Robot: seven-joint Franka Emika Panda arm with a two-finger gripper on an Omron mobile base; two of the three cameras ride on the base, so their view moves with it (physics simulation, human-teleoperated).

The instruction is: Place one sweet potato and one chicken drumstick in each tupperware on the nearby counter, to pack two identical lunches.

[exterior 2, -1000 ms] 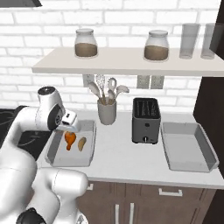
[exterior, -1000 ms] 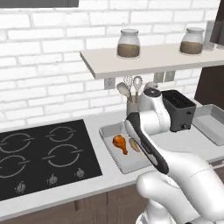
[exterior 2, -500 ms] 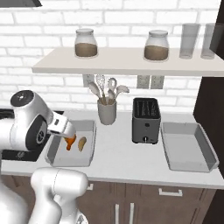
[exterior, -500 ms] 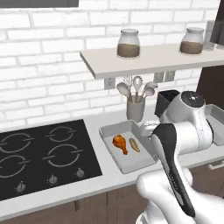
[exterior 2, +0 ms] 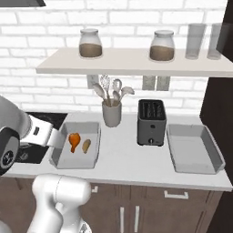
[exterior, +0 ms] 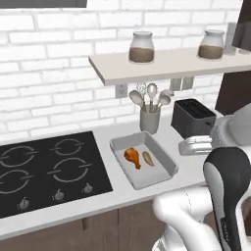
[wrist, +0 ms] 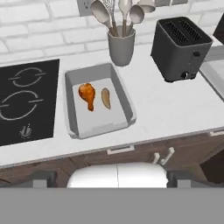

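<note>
Bright even rendered light, soft shadows (no glare), sharp focus.

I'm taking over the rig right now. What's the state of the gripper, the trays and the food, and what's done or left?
Gripper: open.
Left tupperware, beside the hob: holds one chicken drumstick and one sweet potato. That lunch is packed.
Right tupperware, past the toaster on the counter: empty.
Left: one drumstick and one sweet potato into the right tray.

no readable text, labels, brands or numbers on anything in view
</note>
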